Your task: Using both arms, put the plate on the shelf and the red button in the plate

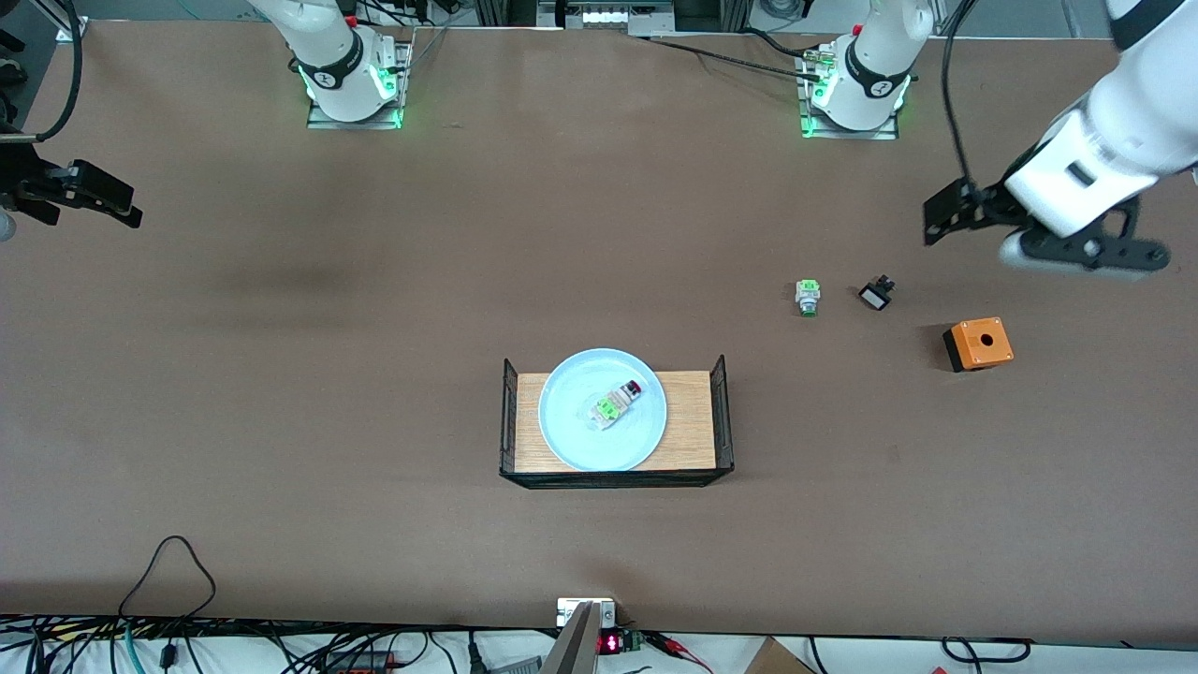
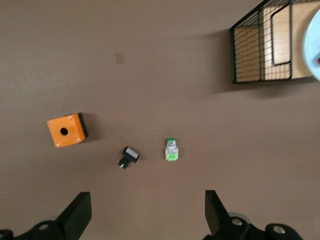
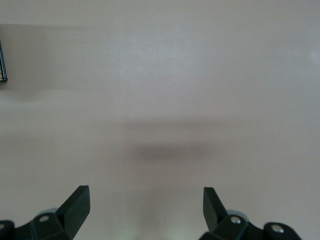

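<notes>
The pale blue plate lies on a wooden tray with black mesh ends, in the middle of the table near the front camera. The red button, with a white body, green block and red cap, lies on its side in the plate. My left gripper is open and empty, up in the air over bare table at the left arm's end, its fingers wide apart in the left wrist view. My right gripper is open and empty over bare table at the right arm's end, as the right wrist view shows.
A white-green switch with a green cap, a black switch with a white face and an orange box with a hole lie toward the left arm's end. The tray's mesh end and the plate's edge show in the left wrist view.
</notes>
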Motion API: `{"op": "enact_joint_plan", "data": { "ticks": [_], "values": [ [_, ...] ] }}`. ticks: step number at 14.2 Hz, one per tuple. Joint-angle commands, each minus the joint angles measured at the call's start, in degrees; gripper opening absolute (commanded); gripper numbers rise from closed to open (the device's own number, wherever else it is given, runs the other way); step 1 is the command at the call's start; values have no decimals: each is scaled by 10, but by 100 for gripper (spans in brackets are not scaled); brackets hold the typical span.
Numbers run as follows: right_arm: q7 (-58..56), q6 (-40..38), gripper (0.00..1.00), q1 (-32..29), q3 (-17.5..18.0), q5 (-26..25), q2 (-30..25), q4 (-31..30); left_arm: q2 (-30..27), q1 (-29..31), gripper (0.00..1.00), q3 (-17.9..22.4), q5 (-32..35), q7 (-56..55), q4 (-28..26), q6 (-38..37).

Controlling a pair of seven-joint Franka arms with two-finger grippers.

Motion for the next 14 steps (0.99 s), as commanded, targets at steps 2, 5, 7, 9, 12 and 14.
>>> {"op": "enact_joint_plan", "data": {
  "ticks": [2,5,7,9,12,14],
  "values": [
    [-2,-5,100,-2,3,-3,-7,-1,-64,-28,100,62,-14,28,-74,29],
    [-2,-5,100,-2,3,-3,-7,-1,-63,-51,100,98,0,30,-73,28],
    [-2,-5,100,-2,3,-3,-7,-1,-56,-55,100,98,25,29,-66,28],
    [-1,-3,100,-2,2,-2,-7,-1,-48,-59,100,98,36,28,-57,27],
    [-1,-4,100,-3,2,-2,-6,-1,-43,-59,100,97,36,27,-52,26],
    [-1,-4,100,-3,2,-2,-6,-1,-34,-65,100,98,35,23,-42,23]
  ]
}}
